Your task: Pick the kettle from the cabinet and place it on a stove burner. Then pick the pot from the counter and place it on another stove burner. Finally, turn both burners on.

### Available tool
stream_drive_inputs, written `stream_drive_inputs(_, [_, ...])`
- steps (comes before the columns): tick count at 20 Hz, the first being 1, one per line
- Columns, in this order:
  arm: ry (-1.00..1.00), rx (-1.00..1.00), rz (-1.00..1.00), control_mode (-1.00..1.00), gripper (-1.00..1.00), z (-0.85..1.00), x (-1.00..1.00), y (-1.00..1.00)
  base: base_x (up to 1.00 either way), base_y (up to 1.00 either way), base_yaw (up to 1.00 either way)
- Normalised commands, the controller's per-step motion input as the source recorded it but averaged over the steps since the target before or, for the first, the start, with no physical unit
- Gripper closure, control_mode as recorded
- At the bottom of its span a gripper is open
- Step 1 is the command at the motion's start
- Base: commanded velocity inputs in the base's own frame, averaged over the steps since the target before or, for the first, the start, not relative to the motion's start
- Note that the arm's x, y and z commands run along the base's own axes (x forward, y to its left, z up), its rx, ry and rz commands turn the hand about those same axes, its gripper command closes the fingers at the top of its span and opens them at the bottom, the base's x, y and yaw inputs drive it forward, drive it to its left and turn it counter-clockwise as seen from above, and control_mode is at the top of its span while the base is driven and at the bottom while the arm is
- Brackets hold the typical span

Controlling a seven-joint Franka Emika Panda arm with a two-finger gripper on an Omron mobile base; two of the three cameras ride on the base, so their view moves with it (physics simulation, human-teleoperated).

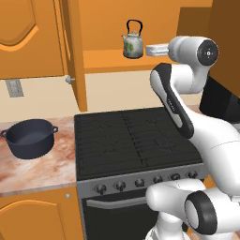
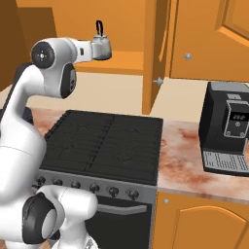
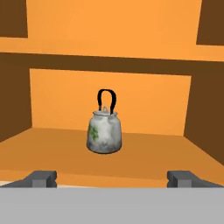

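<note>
Left base view: the gripper (image 1: 151, 49) is raised to shelf level in the open cabinet (image 1: 117, 61), pointing at the kettle (image 1: 133, 43). Kettle stands upright on the orange shelf, just beside the gripper's tip, not touching as far as I can tell. Jaws aren't readable from this angle. Well below the gripper sit the burners (image 1: 136, 138), bare black grates, with a row of knobs (image 1: 145, 182) along the range front. The pot (image 1: 30, 138) is far down and off to the side, on the counter (image 1: 37, 168), upright with no lid. Cabinet door (image 1: 75, 51) hangs open between pot side and kettle.

Right base view: the gripper (image 2: 99, 48) overlaps the kettle (image 2: 99, 30) from here; only the kettle's black handle and top stick up above the hand. Contact can't be judged. Burners (image 2: 102, 146) are directly below the arm. A black coffee machine (image 2: 227, 129) stands on the counter (image 2: 185, 160), well off to the far side of the gripper and lower down.

Hand view: the fingertips (image 3: 40, 178) stand spread wide at the bottom edges, nothing between them, so the gripper (image 3: 113, 179) is fully open. Kettle (image 3: 104, 133) is dead ahead, centred between the fingers but further in on the shelf, clear of both.
</note>
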Motion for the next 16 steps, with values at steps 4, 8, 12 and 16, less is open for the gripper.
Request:
stream_drive_inputs(4, [0.00, 0.00, 0.00, -1.00, -1.00, 0.00, 0.27, 0.01, 0.00, 0.00, 0.00])
stream_drive_inputs(8, [0.00, 0.00, 0.00, -1.00, -1.00, 0.00, 0.37, 0.11, 0.00, 0.00, 0.00])
stream_drive_inputs(12, [0.00, 0.00, 0.00, -1.00, -1.00, 0.00, 0.39, 0.07, 0.00, 0.00, 0.00])
stream_drive_inputs(16, [0.00, 0.00, 0.00, -1.00, -1.00, 0.00, 0.35, 0.00, 0.00, 0.00, 0.00])
